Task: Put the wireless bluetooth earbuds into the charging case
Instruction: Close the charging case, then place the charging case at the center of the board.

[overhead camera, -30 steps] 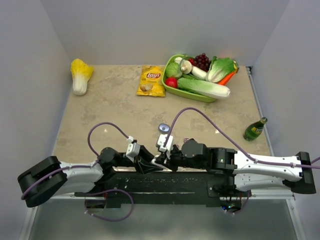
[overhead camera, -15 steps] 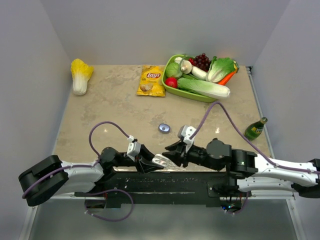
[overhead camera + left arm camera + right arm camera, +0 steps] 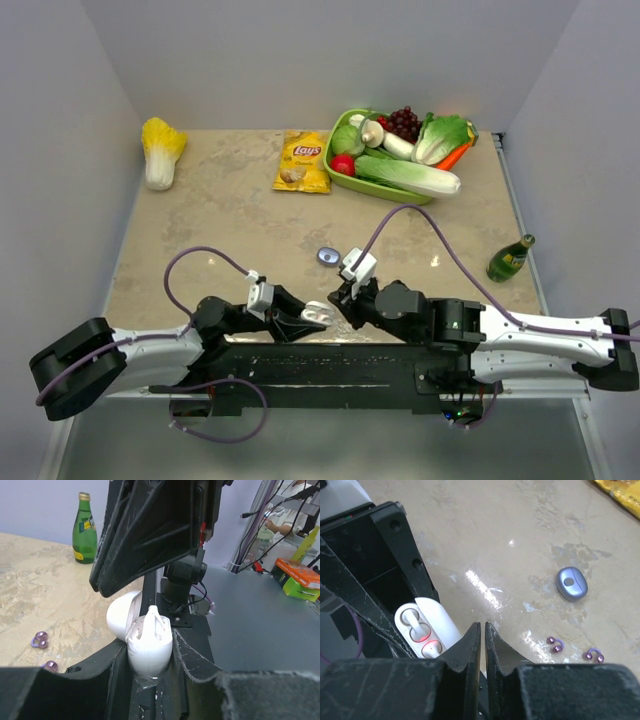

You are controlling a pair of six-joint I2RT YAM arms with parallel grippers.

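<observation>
Over the table [image 3: 200,230], the right pincer [image 3: 482,627] had swung away and come back, its jaws narrowed to a slit, nothing visible between. The left pincer [image 3: 306,320] gripped the open case [image 3: 422,627]; purple buds [image 3: 554,645] lay loose beyond, so insertion remained

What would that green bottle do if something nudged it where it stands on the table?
The green bottle stands upright, tall and narrow, so it would probably tip rather than slide. Its round body would likely roll once down. The glossy surface looks slippery to grip.
</observation>
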